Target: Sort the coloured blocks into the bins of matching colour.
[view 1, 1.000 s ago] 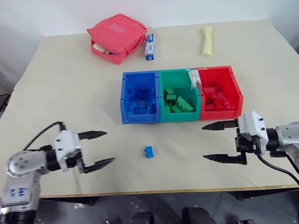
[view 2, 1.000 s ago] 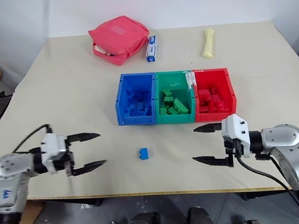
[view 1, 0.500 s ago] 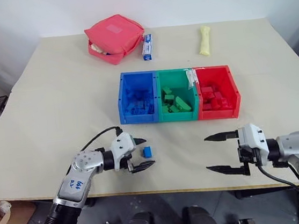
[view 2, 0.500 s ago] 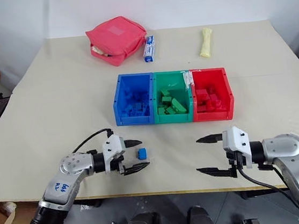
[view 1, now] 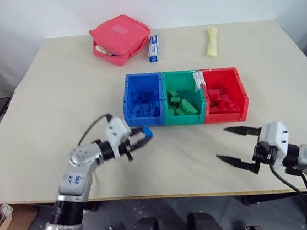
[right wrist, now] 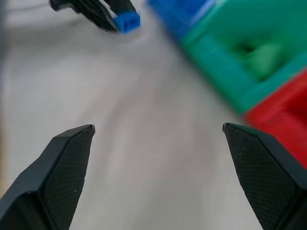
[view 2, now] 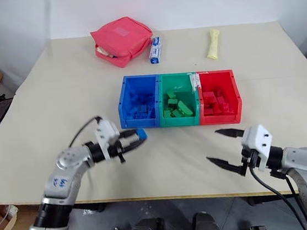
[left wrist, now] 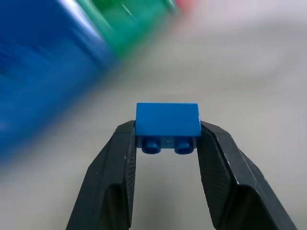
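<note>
My left gripper (view 1: 140, 135) is shut on a small blue block (view 1: 147, 132) and holds it just above the table, close in front of the blue bin (view 1: 137, 121). In the left wrist view the blue block (left wrist: 168, 120) sits squarely between the two fingertips, studs pointing down in the view. The blue bin, the green bin (view 1: 184, 119) and the red bin (view 1: 226, 116) stand joined in a row mid-table. Each holds several blocks of its own colour. My right gripper (view 1: 222, 144) hovers open and empty over the table in front of the red bin.
A red zip pouch (view 1: 119, 35), a small blue-and-white packet (view 1: 154, 47) and a pale yellow roll (view 1: 212, 41) lie at the far side of the table. The table's front edge runs just below both grippers.
My left gripper swung in, shut on the blue block that lay on the table, and carried it up towards the blue bin. The right gripper drifted slightly right, still open.
</note>
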Controlling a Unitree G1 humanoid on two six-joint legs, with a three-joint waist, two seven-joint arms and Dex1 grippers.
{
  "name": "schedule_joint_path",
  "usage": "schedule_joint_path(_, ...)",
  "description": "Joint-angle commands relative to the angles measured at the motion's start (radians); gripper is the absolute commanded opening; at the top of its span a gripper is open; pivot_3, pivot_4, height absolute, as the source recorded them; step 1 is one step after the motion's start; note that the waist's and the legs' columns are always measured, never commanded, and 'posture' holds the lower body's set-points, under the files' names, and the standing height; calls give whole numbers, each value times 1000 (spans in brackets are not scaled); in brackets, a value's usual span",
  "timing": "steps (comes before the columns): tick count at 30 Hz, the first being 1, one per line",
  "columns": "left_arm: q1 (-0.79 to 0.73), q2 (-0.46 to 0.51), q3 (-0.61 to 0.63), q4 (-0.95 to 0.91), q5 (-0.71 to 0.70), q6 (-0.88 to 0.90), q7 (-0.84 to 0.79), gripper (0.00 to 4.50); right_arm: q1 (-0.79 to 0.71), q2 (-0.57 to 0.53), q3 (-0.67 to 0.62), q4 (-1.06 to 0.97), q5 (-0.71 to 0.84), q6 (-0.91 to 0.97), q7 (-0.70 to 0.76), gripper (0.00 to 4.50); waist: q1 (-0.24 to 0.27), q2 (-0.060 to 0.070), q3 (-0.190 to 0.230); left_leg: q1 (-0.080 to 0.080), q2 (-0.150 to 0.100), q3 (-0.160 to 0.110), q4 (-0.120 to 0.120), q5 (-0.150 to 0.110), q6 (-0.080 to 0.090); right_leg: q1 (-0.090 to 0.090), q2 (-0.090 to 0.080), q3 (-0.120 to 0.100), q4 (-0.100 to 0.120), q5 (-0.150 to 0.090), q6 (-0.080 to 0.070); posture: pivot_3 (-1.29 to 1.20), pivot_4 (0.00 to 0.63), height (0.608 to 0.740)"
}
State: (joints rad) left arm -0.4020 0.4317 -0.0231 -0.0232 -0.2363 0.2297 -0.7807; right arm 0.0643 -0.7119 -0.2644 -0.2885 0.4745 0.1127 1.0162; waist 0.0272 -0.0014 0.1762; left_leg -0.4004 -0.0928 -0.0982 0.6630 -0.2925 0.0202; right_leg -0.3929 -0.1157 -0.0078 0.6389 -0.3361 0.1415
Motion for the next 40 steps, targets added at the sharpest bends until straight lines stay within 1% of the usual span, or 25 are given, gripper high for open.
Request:
schedule_joint_path(1,-103,-22,32,24,26,-47,87,1462,2,32,-70,-63,51,20,-84,4500,0,0,0,0,0,0,0,0,0,0,0,-1,1,0,0,0,150,740)
schedule_joint_path(4,-205,-72,33,115,58,-54,177,1462,-30,62,-74,-72,56,20,-138,4500,0,0,0,0,0,0,1,0,0,0,0,-3,3,0,0,0,150,740)
schedule_joint_path(8,-288,-119,8,249,87,-94,199,1462,-68,71,-55,-73,53,26,-159,4500,-3,0,0,0,-1,1,0,0,0,0,1,-6,5,0,0,0,150,740)
schedule_joint_path(9,-302,-127,4,276,93,-104,204,2184,-73,70,-51,-72,52,26,-159,4500,-3,0,0,0,0,1,0,0,0,-1,1,-7,6,0,0,0,150,740)
schedule_joint_path(10,-314,-133,3,298,92,-110,198,2379,-78,66,-47,-70,49,23,-156,4500,-4,0,0,0,0,1,0,0,0,-1,1,-7,6,0,0,0,150,740)
schedule_joint_path(12,-322,-136,2,316,89,-109,186,2943,-85,56,-44,-64,48,23,-148,4500,-5,0,0,0,0,1,0,0,0,-1,1,-7,6,0,0,0,150,740)
schedule_joint_path(17,-287,-90,31,278,90,-104,192,4467,-92,25,-42,-41,50,22,-106,4500,-4,0,0,0,0,1,0,0,0,-1,1,-7,6,0,0,0,150,740)
schedule_joint_path(19,-259,-66,46,238,69,-97,174,4467,-91,6,-36,-34,53,25,-74,4500,-5,0,0,0,0,1,0,0,0,-1,1,-6,6,0,0,0,150,740)
schedule_joint_path(21,-191,-16,69,146,16,-127,87,4467,-84,-32,-25,-23,56,31,-20,4500,-8,0,0,0,0,1,0,0,0,-1,1,-6,6,0,0,0,150,740)
schedule_joint_path(23,-98,62,100,56,-45,-130,-22,4467,-84,-61,-15,0,53,29,27,4500,-9,0,0,0,0,1,-1,0,0,-1,1,-4,6,0,0,0,150,740)
schedule_joint_path(26,28,206,129,-8,-61,-169,-153,4467,-87,-85,-5,39,35,7,77,4500,-14,0,0,0,1,1,-1,0,0,-1,0,-1,5,0,0,0,150,740)
schedule_joint_path(30,165,307,205,-29,-143,-104,-233,4467,-91,-78,20,61,32,3,112,4500,-13,0,0,1,2,0,-1,0,-1,0,-1,2,0,0,0,0,150,740)
schedule_joint_path(33,253,331,224,-41,-169,-99,-281,4467,-96,-75,49,67,28,-3,139,4500,-8,0,0,1,1,0,-1,-1,0,0,-2,3,-1,0,0,0,150,740)
schedule_joint_path(34,271,334,224,-34,-154,-121,-281,4467,-99,-76,56,71,27,-6,149,4500,-5,0,0,1,1,0,-1,-1,0,0,-2,3,-1,0,0,0,150,740)
schedule_joint_path(40,282,313,213,-11,-117,-182,-245,4467,-113,-81,62,85,24,-11,174,4500,-2,0,0,1,1,0,-1,-1,0,1,-2,2,-2,0,0,0,150,740)
